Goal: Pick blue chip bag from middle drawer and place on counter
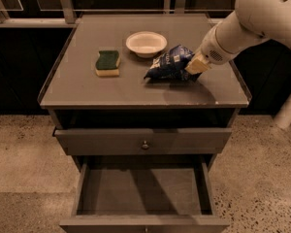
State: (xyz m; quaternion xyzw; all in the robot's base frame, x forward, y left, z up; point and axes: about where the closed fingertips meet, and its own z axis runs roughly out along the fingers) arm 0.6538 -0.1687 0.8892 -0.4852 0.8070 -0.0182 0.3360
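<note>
The blue chip bag [167,64] lies on the counter [136,89], right of centre, with its right end raised. My gripper [193,67] comes in from the upper right and is opening at that right end of the bag. The middle drawer [140,191] stands pulled open below, and its dark floor shows nothing in it.
A green-and-yellow sponge [108,62] lies on the left of the counter. A white bowl [146,43] sits just behind the bag. The upper drawer front with a small knob [144,143] is slightly out. Dark cabinets stand behind, and the floor is speckled.
</note>
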